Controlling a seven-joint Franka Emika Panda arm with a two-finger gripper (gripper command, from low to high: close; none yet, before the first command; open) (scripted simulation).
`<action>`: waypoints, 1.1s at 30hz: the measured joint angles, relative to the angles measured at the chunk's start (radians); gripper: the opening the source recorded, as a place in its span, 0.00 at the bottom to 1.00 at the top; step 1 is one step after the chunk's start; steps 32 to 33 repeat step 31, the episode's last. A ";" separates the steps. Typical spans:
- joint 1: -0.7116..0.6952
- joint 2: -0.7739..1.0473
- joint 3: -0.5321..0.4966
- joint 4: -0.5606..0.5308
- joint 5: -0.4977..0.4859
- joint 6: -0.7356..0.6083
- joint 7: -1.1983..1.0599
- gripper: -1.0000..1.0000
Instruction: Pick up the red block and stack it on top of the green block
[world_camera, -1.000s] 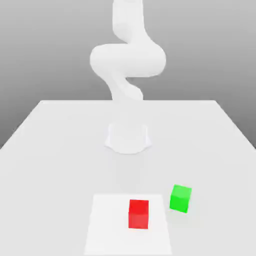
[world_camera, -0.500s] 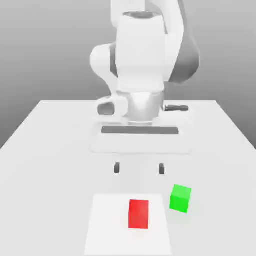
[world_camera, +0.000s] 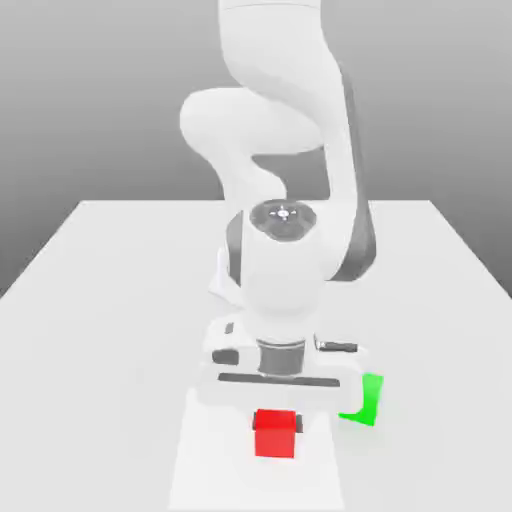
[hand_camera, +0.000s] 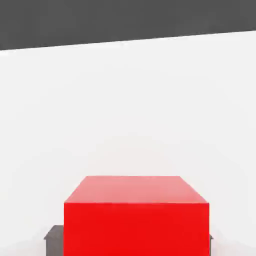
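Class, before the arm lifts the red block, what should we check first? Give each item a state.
1. Hand lowered over the red block: ok.
2. Block between the fingertips, dark tips flanking it in the hand view: ok.
3. Grip closed: ok.
4. Green block apart from the red one, on the exterior view's right: ok.
5. Green block's top free: cannot tell, hand partly covers it.

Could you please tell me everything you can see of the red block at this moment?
The red block is a plain, evenly coloured cube with flat faces and sharp edges. It sits upright on the white table, on a slightly brighter rectangular patch, apart from the green block to the exterior view's right. The gripper is low over it. In the hand view a dark fingertip pokes out at each lower side of the block; they have closed in on it.
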 joint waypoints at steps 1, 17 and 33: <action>-0.002 -0.012 0.002 -0.002 0.001 -0.010 -0.001 0.00; 0.155 -0.384 0.104 -0.122 0.059 -0.261 0.140 0.00; 0.215 -0.225 0.140 -0.154 0.003 -0.071 0.267 1.00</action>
